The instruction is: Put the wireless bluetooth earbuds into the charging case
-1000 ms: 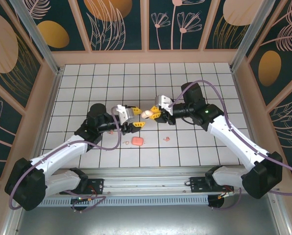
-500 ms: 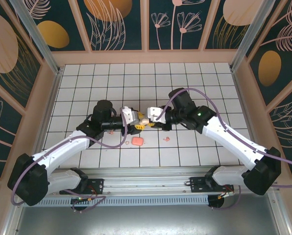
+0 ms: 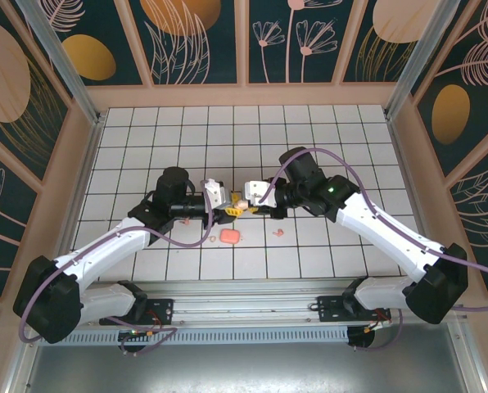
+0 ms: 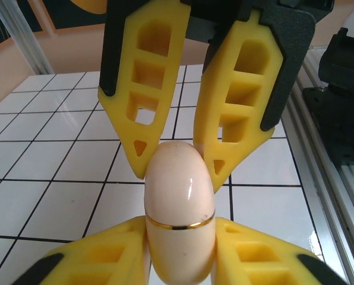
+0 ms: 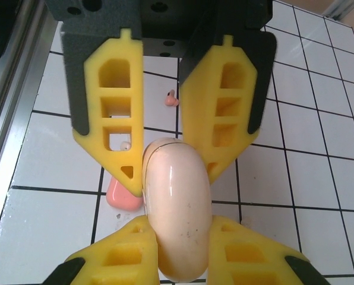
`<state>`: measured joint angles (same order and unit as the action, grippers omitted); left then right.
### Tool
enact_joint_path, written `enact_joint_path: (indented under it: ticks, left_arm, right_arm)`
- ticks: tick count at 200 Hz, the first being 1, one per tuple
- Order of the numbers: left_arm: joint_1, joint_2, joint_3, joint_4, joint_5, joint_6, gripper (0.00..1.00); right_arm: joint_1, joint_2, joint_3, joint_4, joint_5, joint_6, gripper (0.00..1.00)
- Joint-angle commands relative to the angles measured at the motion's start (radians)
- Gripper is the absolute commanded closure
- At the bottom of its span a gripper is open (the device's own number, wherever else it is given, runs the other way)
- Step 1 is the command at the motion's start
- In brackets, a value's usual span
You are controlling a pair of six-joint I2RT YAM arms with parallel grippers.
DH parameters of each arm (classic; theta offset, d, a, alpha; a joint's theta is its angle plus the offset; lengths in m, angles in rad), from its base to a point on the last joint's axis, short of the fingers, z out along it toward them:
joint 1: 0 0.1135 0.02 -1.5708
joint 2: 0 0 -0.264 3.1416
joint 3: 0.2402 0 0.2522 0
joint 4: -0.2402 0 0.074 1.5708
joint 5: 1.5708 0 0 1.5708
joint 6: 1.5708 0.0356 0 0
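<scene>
— Start with the left gripper (image 3: 232, 206): closed or not?

— Closed on the charging case (image 4: 180, 202). Pinches the near end of that cream pod between its yellow fingers (image 4: 106, 255), low in the left wrist view. Touches it on both sides.

— And the right gripper (image 3: 246, 202)?

— Likewise, from the opposite side. Clamps the other end of the case, fingers (image 5: 248, 255) snug against it in the right wrist view. Meets the left gripper tip to tip, near the middle of the gridded table (image 3: 350, 139).

— So, held by both at once?

— Yes, bridged between the two pairs of fingers, lying lengthwise from one to the other. Wears a thin gold band (image 4: 180, 224) round its middle and looks shut along that line.

— Anything lying farther out?

— Just nearside of the grippers, a salmon-pink piece (image 3: 230, 236) flat on the tiles. Right of that and apart from it, one earbud (image 3: 279, 232). Just beside it on the left, a small pale ring; farther left, a second earbud (image 3: 214, 238), very small and hard to make out. Also a pink earbud past the left gripper's fingers in the right wrist view; cannot tell which of the two.

— Either one touched by a gripper?

— No. Both down on the table, apart from the fingers and outside the case.
</scene>
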<state>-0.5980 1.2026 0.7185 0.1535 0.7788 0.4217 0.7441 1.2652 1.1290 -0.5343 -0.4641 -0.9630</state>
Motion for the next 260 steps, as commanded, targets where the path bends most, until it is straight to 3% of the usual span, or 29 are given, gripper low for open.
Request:
enact_joint_path:
  ticks: [1, 15, 44, 61, 77, 96, 203, 260]
  left_arm:
    - [-0.003, 0.000, 0.018, 0.025, 0.024, -0.001, 0.64]
    - [0.000, -0.001, 0.018, 0.024, 0.025, -0.004, 0.66]
    - [0.000, 0.003, 0.017, 0.028, 0.034, -0.009, 0.80]
    - [-0.002, 0.002, 0.015, 0.027, 0.033, -0.009, 0.82]
    - [-0.001, 0.000, 0.012, 0.032, 0.035, -0.009, 0.82]
    - [-0.002, -0.002, 0.010, 0.036, 0.040, -0.011, 0.83]
    - [-0.003, 0.000, 0.007, 0.023, 0.016, -0.003, 0.84]
    - [-0.002, -0.001, 0.007, 0.022, 0.021, -0.004, 0.84]
  right_arm:
    - [0.010, -0.003, 0.032, 0.011, -0.034, -0.003, 0.84]
    - [0.010, -0.003, 0.031, 0.013, -0.036, -0.001, 0.84]
    - [0.011, -0.003, 0.028, 0.018, -0.042, 0.002, 0.83]
    - [0.009, -0.006, 0.020, 0.037, -0.041, 0.021, 0.78]
    - [0.001, -0.013, 0.006, 0.066, -0.042, 0.047, 0.69]
    - [-0.005, -0.019, -0.003, 0.084, -0.045, 0.063, 0.65]
    - [-0.069, -0.042, 0.005, 0.126, -0.118, 0.087, 0.66]
    - [-0.092, -0.042, -0.005, 0.179, -0.090, 0.117, 0.67]
